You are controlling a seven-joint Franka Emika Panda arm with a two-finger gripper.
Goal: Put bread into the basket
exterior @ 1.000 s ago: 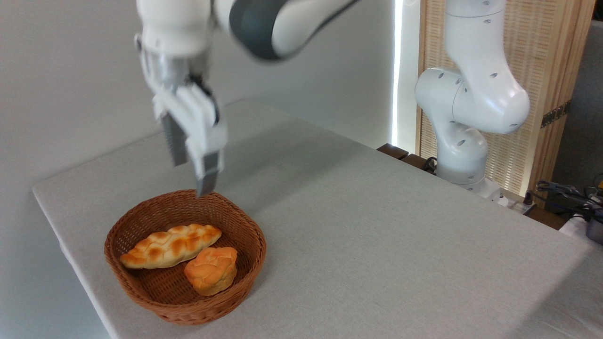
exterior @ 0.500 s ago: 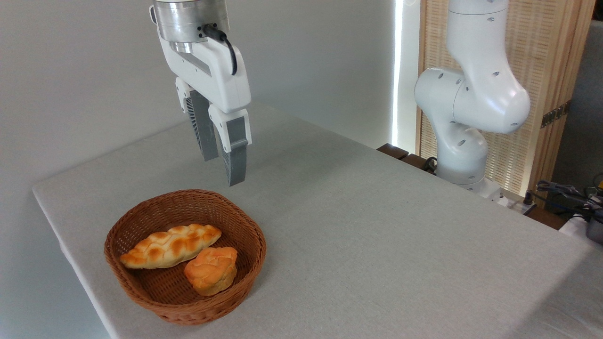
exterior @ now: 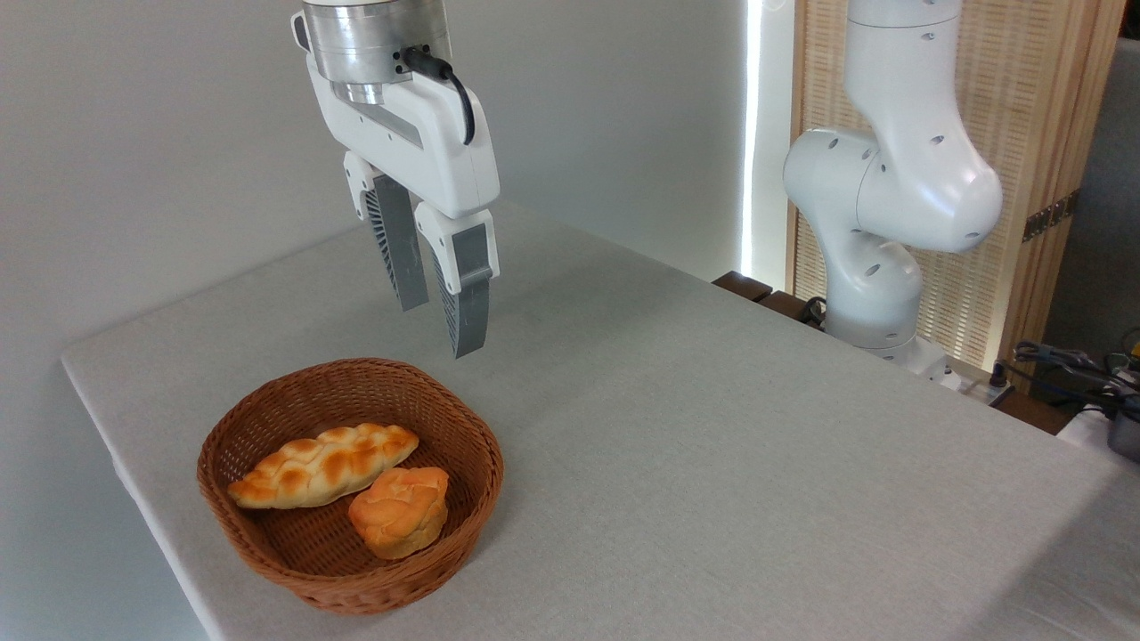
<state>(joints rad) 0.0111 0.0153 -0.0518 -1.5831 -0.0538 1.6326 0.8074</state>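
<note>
The long braided bread (exterior: 322, 465) lies inside the round brown wicker basket (exterior: 475, 442), across its left and middle part. A small round orange bun (exterior: 398, 511) rests beside it in the basket, toward the front right. My gripper (exterior: 440, 331) hangs in the air above and behind the basket's far right rim, clear of it. Its two grey fingers point down and stand open, with nothing between them.
The basket sits near the table's front left corner, close to the left edge (exterior: 125, 463). The arm's white base (exterior: 877, 223) stands at the back right beside a wooden slatted panel (exterior: 1024, 160). Cables and dark gear (exterior: 1082, 374) lie at the far right.
My gripper has risen from just over the basket's far rim and shifted right and back, empty. The bread and the bun have stayed put in the basket.
</note>
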